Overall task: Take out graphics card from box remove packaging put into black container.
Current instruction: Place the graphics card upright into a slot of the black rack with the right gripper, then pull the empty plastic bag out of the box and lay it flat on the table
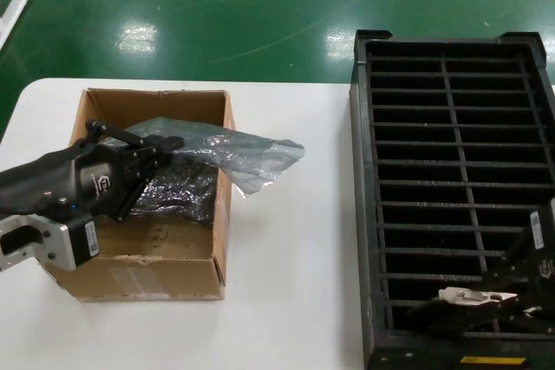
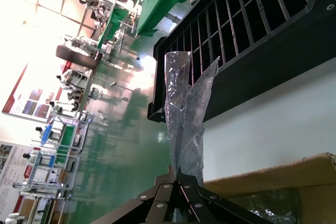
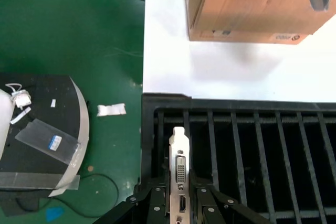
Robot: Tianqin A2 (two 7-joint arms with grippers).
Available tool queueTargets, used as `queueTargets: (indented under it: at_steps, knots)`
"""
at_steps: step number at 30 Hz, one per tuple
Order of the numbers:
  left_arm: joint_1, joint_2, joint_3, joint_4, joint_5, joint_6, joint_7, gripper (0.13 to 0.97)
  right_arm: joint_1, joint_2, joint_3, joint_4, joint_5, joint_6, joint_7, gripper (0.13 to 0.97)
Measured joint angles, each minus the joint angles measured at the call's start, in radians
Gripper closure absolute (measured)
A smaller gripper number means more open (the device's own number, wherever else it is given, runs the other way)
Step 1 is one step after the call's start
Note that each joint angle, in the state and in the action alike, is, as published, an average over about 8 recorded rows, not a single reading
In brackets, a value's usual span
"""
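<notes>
The packaging (image 1: 238, 155), a crinkly silver-grey bag, is pinched at one end by my left gripper (image 1: 167, 148) above the brown cardboard box (image 1: 139, 279). The bag's free end reaches out over the box's right wall. In the left wrist view the fingers (image 2: 167, 186) are shut on the bag (image 2: 184, 108). My right gripper (image 1: 505, 299) is low in the black container (image 1: 360, 214), at its near left corner. It is shut on the graphics card (image 1: 473, 296). In the right wrist view the card's silver bracket (image 3: 178, 156) stands between the jaws (image 3: 179, 195) over a slot.
Shiny dark bagged bundles (image 1: 178, 192) lie inside the box. The black container (image 3: 236, 106) takes up the table's right side, with a yellow label (image 1: 492, 360) on its near rim. White tabletop (image 1: 286, 257) lies between box and crate. Green floor lies beyond the table's far edge.
</notes>
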Motion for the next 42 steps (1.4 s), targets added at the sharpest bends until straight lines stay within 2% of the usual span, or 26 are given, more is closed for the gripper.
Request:
queueTargets:
  at_steps: [5,16,22,26,34,39,42]
  knots:
    - [0.000,0.000,0.000,0.000,0.000,0.000,0.000,0.959,0.006,-0.013,-0.002,-0.003,0.007,-0.006,-0.001,0.882]
    - [0.000,0.000,0.000,0.000,0.000,0.000,0.000,0.959,-0.030,-0.001,0.041,0.016,0.030,0.036,0.005,0.752]
    - [0.000,0.000,0.000,0.000,0.000,0.000,0.000,0.959,-0.161,0.021,0.176,0.051,0.071,0.230,-0.004,0.634]
    - [0.000,0.000,0.000,0.000,0.000,0.000,0.000,0.959,-0.288,0.009,0.300,0.065,0.101,0.407,-0.034,0.634]
    - [0.000,0.000,0.000,0.000,0.000,0.000,0.000,0.959,-0.478,-0.047,0.492,0.029,0.132,0.704,-0.102,0.424]
    - [-0.001,0.000,0.000,-0.001,0.000,0.000,-0.003,0.959,-0.525,-0.071,0.554,-0.002,0.158,0.795,-0.108,0.342]
    - [-0.009,0.000,0.005,-0.013,0.000,0.002,-0.044,0.959,-0.530,-0.073,0.561,-0.007,0.163,0.805,-0.108,0.280]
